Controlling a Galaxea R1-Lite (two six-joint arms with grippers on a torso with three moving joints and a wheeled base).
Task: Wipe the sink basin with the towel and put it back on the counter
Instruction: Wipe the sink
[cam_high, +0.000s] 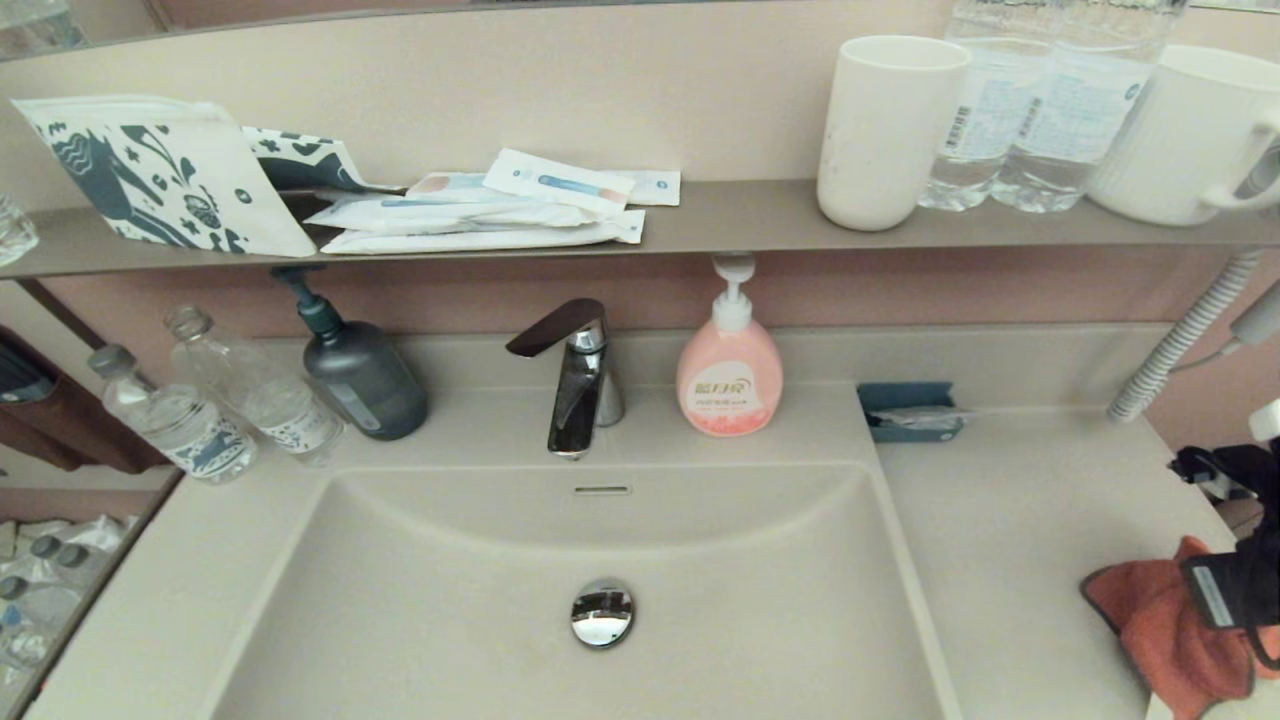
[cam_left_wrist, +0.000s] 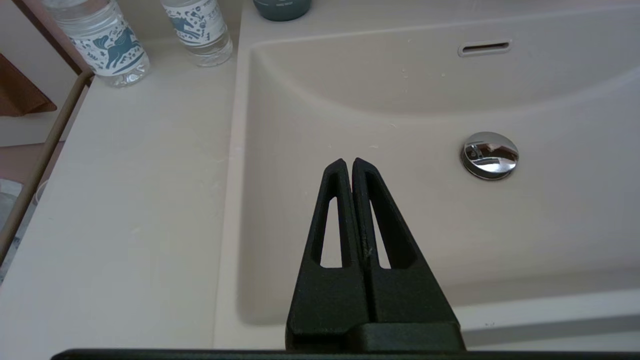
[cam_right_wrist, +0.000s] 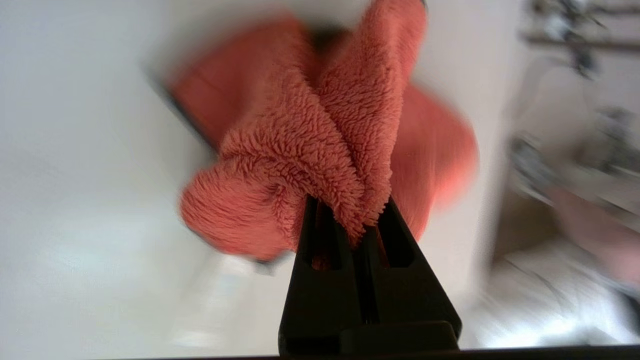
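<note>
- The right gripper (cam_right_wrist: 350, 220) has its fingers pinched on a fold of the orange-red towel (cam_right_wrist: 320, 145), which bunches at the counter's (cam_high: 1010, 520) right edge, well apart from the sink basin (cam_high: 450, 600).
- The left gripper (cam_left_wrist: 348, 167) hangs over the basin's front left corner, fingers pressed together on nothing (the chrome drain plug (cam_left_wrist: 489, 154) sits beyond them).
- Along the counter's back edge stand two water bottles (cam_high: 215, 410), a dark pump bottle (cam_high: 360, 375), the faucet (cam_high: 575, 375), a pink soap dispenser (cam_high: 730, 375) and a blue tray (cam_high: 910, 410).
- Nothing lies between towel and basin.

Pink soap bottle (cam_high: 730, 375) stands beside chrome faucet (cam_high: 578, 385)
</note>
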